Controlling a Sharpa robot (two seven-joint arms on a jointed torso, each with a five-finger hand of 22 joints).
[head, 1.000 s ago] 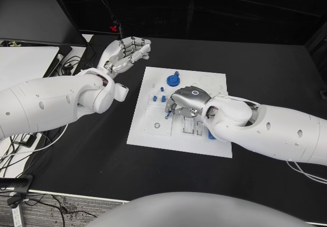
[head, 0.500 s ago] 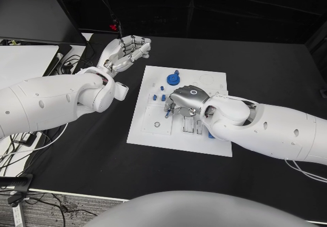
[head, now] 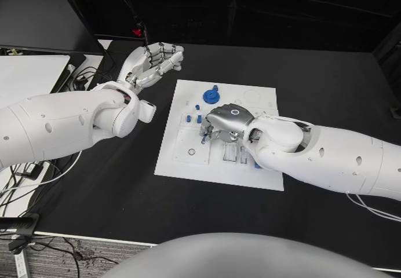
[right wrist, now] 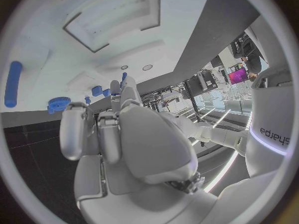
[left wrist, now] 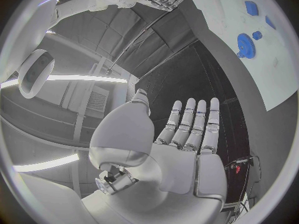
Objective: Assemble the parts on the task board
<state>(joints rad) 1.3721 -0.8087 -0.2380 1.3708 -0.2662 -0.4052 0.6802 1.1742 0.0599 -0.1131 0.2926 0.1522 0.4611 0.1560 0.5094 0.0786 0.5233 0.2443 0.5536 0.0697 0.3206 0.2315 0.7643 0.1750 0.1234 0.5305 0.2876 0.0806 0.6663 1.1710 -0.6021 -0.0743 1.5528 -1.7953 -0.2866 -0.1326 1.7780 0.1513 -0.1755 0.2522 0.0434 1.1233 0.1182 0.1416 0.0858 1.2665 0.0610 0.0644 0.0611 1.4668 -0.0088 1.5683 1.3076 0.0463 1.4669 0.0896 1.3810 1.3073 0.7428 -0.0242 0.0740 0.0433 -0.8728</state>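
Black table [head: 100, 191], matte, bearing a white task board [head: 188, 165] at centre; blue gear [head: 212, 97] near its far edge. Right hand [head: 224, 123] over the board, pinching a slim blue part [head: 204, 136]. Left hand [head: 150, 65] empty, fingers spread, raised off the board's far left corner.

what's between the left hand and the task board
Only bare black table. In the head view the open left hand hovers off the task board's far left corner, with nothing between.

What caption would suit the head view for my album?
Right hand pinches a small blue part over the white task board; left hand hovers open beside it.
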